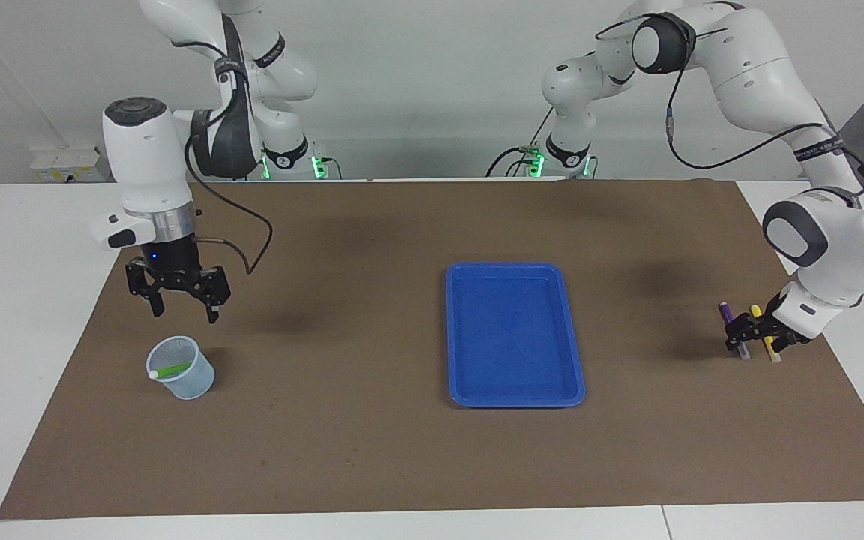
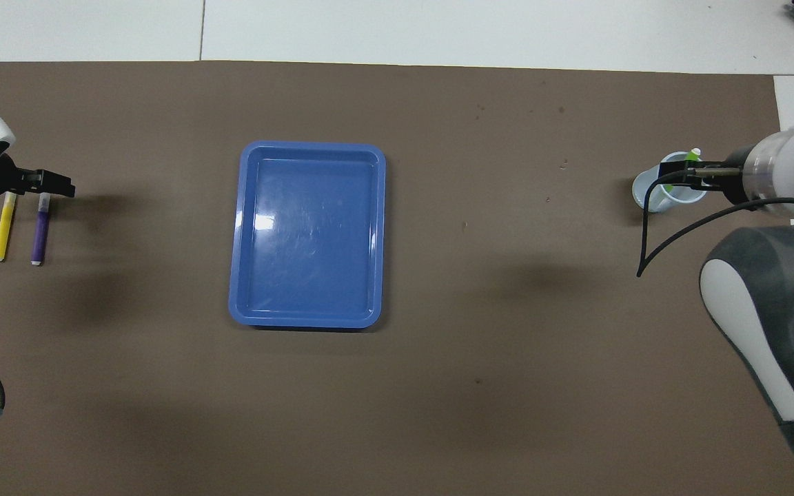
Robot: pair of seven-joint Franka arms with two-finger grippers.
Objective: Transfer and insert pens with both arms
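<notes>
A green pen (image 1: 173,369) (image 2: 693,158) lies slanted inside a clear cup (image 1: 190,382) (image 2: 648,193) at the right arm's end of the table. My right gripper (image 1: 183,309) (image 2: 671,172) hangs open well above the cup and holds nothing. At the left arm's end, the purple pen (image 1: 724,309) (image 2: 38,231) and the yellow pen (image 1: 756,310) (image 2: 3,227) lie side by side on the brown mat. My left gripper (image 1: 753,335) (image 2: 42,182) is down low over them, open, and hides their middles. I cannot tell whether it touches either pen.
A blue tray (image 1: 449,337) (image 2: 236,234) sits in the middle of the brown mat (image 1: 327,450), with nothing in it. My two white arms with green-lit bases (image 1: 289,161) stand at the robots' edge of the table.
</notes>
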